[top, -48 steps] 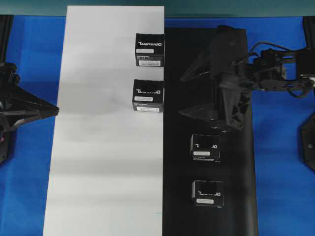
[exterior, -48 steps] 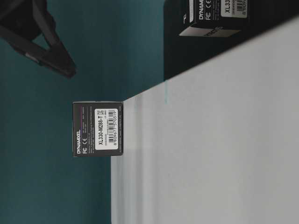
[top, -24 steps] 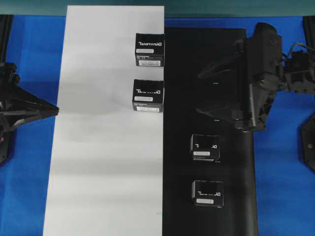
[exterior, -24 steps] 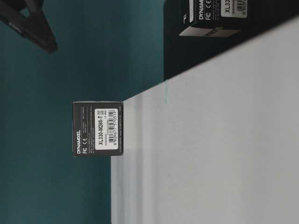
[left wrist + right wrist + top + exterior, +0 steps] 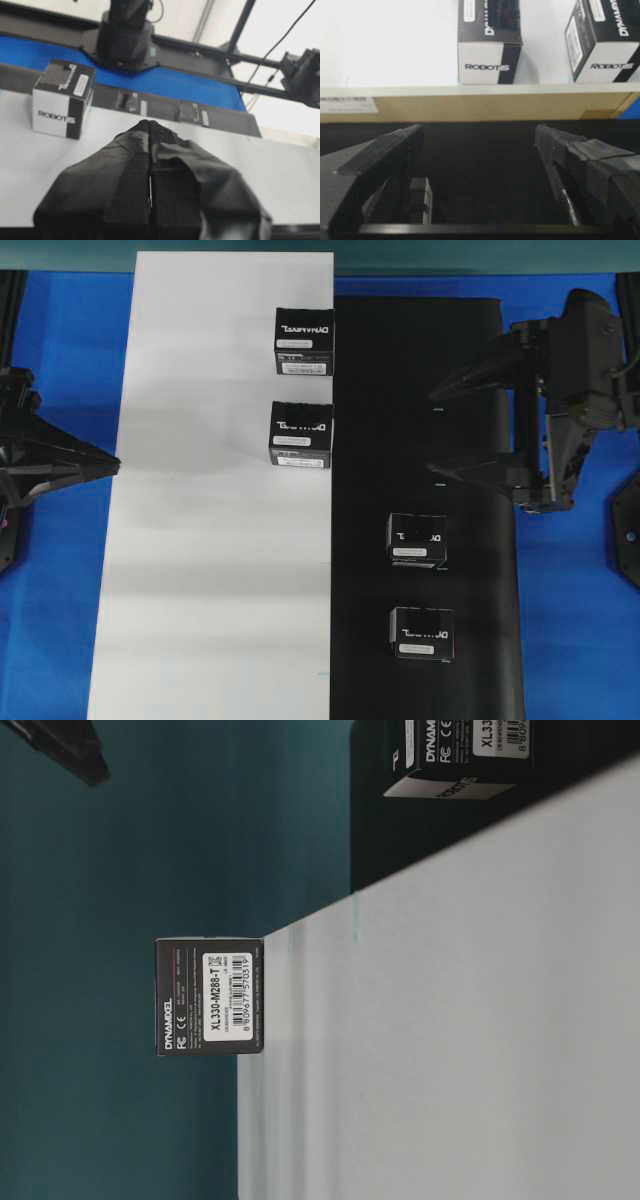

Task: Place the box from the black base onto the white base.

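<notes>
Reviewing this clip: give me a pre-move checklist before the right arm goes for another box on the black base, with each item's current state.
1. Right tool open and empty: ok, jaws spread wide, nothing between them.
2. Left tool shut and parked at the white base edge, off the black base: ok.
3. Boxes left to move: not ok, the nearer box and the farther box both sit on the black base.
4. Free room on the white base: ok, two placed boxes near its inner edge, the rest bare.
5. Right tool aligned over the nearer box: not ok, it is offset from it.
</notes>
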